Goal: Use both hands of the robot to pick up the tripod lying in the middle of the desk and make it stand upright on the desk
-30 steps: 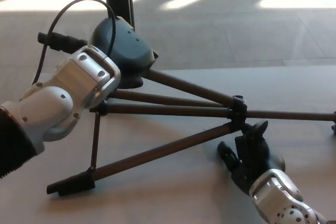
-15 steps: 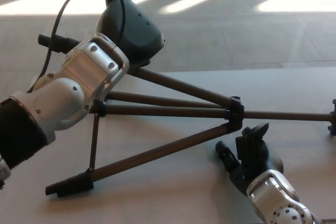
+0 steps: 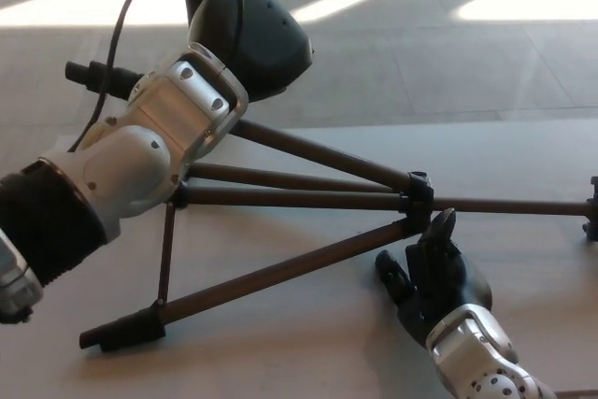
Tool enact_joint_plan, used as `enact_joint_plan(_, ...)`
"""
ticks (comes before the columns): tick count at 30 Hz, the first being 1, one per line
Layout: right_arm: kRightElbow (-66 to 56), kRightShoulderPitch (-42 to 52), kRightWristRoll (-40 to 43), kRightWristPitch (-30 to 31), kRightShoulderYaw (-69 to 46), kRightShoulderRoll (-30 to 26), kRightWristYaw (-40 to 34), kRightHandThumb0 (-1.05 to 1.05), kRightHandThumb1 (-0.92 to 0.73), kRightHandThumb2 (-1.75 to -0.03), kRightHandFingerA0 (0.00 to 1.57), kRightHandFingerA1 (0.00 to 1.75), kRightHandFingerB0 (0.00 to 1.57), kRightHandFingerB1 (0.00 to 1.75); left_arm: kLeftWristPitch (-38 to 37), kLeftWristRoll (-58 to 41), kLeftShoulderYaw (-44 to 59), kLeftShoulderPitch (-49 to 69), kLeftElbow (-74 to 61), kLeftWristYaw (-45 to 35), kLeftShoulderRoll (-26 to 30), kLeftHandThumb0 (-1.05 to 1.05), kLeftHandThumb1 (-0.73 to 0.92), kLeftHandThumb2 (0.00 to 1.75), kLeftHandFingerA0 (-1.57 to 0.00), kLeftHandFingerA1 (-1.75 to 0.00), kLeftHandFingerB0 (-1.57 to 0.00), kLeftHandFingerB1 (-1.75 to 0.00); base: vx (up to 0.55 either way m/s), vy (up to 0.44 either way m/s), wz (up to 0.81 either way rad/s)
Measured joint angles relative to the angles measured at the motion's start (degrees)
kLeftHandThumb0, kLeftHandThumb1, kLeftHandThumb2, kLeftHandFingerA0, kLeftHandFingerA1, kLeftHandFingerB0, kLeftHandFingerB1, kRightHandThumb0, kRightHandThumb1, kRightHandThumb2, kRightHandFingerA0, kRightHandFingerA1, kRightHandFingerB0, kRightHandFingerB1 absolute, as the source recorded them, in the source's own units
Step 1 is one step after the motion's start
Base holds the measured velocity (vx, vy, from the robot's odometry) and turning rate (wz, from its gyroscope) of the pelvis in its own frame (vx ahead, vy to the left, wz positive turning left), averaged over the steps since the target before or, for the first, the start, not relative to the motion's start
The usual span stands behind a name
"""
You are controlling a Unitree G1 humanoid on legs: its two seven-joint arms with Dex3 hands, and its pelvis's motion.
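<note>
Tripod [image 3: 299, 195]: dark legs spread, lying on its side across the middle of the counter [image 3: 308, 352]. Left hand [image 3: 257, 39]: raised above the tripod's far left end, grip cannot be told. Right hand [image 3: 430, 277]: fingers apart, empty, just beside the leg joint.

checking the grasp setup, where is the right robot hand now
In the head view the right robot hand sits low on the right, fingers apart, a little above the desk, just below the tripod leg collar.
</note>
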Motion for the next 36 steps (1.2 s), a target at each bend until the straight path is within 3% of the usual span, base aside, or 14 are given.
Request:
enact_joint_plan(1, 0.05, 0.1, 0.07, -0.19, 0.68, 0.0, 0.0, -0.78, -0.84, -0.65, 0.0, 0.0, 0.0, 0.0, 0.0, 0.24, 0.0, 0.0, 0.08, 0.01, -0.12, -0.43, 0.55, 0.59, -0.76, -1.43, -0.77, -0.74, 0.0, 0.0, 0.0)
enact_joint_plan(2, 0.08, 0.23, 0.13, -0.3, 1.18, 0.0, 0.0, -0.77, -0.78, -0.83, 0.0, 0.0, 0.0, 0.0, 0.0, 0.46, 0.0, 0.0, 0.1, -0.01, -0.23, -0.4, 0.62, 0.57, -0.5, -0.83, -0.48, -0.5, 0.0, 0.0, 0.0)
enact_joint_plan(4, 0.11, 0.6, 0.22, -0.44, 2.68, 0.01, -0.03, -0.76, -0.86, -0.66, 0.0, 0.0, 0.0, 0.0, 0.0, 0.69, 0.01, -0.01, 0.05, -0.62, -0.32, -0.4, 0.61, 0.58, -0.38, -0.65, -0.28, -0.44, 0.0, 0.0, 0.0)
enact_joint_plan(5, 0.1, 0.69, 0.24, -0.48, 3.24, 0.01, -0.03, -0.76, -0.86, -0.65, 0.0, 0.0, 0.0, 0.0, 0.0, 0.71, 0.01, -0.02, 0.01, -1.0, -0.36, -0.77, 0.41, 0.83, -0.14, -0.56, -0.11, -0.45, 0.0, 0.0, 0.0)
enact_joint_plan(10, 0.02, 0.95, 0.58, -0.66, 7.16, 0.01, -0.02, -0.77, -0.73, -0.82, 0.0, 0.0, 0.0, 0.0, 0.0, 0.69, 0.02, -0.44, -0.02, -4.69, -0.72, -0.9, 0.52, 0.57, 0.0, -0.4, -0.09, -0.31, 0.0, 0.0, 0.0)
enact_joint_plan(12, -0.08, 0.89, 0.87, -0.65, 8.22, -0.02, -0.02, -0.77, -0.74, -0.82, 0.0, 0.0, 0.0, 0.0, 0.0, 0.63, 0.04, -0.79, 0.13, -6.52, -0.96, -0.8, 0.44, 0.92, 0.0, -0.12, -0.11, -0.17, 0.0, 0.0, 0.0)
enact_joint_plan(15, -0.32, 0.84, 1.19, -0.64, 9.58, -0.05, -0.05, -0.73, -0.83, -0.65, 0.0, 0.0, 0.0, 0.0, 0.0, 0.61, 0.03, -1.1, 0.34, -8.89, -1.12, -0.99, 0.5, 0.66, 0.0, -0.13, 0.0, -0.28, 0.0, 0.0, 0.0)
enact_joint_plan(16, -0.36, 0.83, 1.27, -0.64, 10.01, -0.07, -0.07, -0.74, -0.83, -0.68, 0.0, 0.0, 0.0, 0.0, 0.0, 0.6, 0.03, -1.24, 0.47, -9.68, -1.17, -0.79, 0.41, 0.94, 0.0, -0.08, -0.11, -0.1, 0.0, 0.0, 0.0)
enact_joint_plan(17, -0.4, 0.82, 1.32, -0.63, 10.38, -0.08, -0.09, -1.05, -0.69, -0.94, 0.0, 0.19, 0.0, 0.04, 0.0, 0.6, 0.03, -1.37, 0.63, -10.28, -1.21, -1.02, 0.53, 0.67, 0.0, -0.17, -0.01, -0.29, 0.0, 0.0, 0.0)
enact_joint_plan(23, -0.95, 0.76, 1.73, -0.13, 14.34, -0.2, -0.66, -0.73, -0.83, -0.69, 0.0, 0.0, 0.0, 0.0, -0.01, 0.62, 0.03, -3.01, 2.52, -15.32, -1.22, -0.83, 0.44, 0.94, 0.0, -0.11, -0.1, -0.05, 0.0, 0.0, 0.0)
enact_joint_plan(24, -1.1, 0.76, 1.83, 0.02, 14.98, -0.22, -0.81, -0.7, -0.69, -0.84, 0.0, 0.0, 0.0, 0.0, -0.01, 0.62, 0.03, -3.26, 2.78, -16.0, -1.22, -0.98, 0.55, 0.58, 0.0, -0.02, 0.0, -0.26, 0.0, 0.0, 0.0)
enact_joint_plan(25, -1.32, 0.78, 2.03, 0.21, 15.96, -0.26, -1.09, -0.7, -0.68, -0.83, 0.0, 0.0, 0.0, 0.0, 0.0, 0.62, 0.03, -3.61, 3.19, -17.0, -1.22, -0.87, 0.48, 0.96, 0.0, -0.11, -0.12, 0.0, 0.0, 0.0, 0.0)
enact_joint_plan(27, -1.83, 1.01, 2.47, 0.48, 17.56, -0.42, -1.55, -0.74, -0.88, -0.66, 0.0, 0.0, 0.0, 0.0, -0.01, 0.62, 0.03, -4.17, 3.79, -18.62, -1.21, -0.91, 0.47, 0.96, 0.0, -0.14, 0.0, 0.0, 0.0, 0.0, 0.0)
enact_joint_plan(36, -7.65, 5.22, 4.81, 0.75, 24.88, -2.41, -3.15, -0.77, -0.76, -0.83, 0.0, 0.0, 0.0, 0.0, 0.0, 0.61, 0.41, -4.97, 4.23, -24.28, -0.84, -0.88, 0.48, 0.93, 0.0, -0.11, -0.05, 0.0, 0.0, 0.0, 0.0)
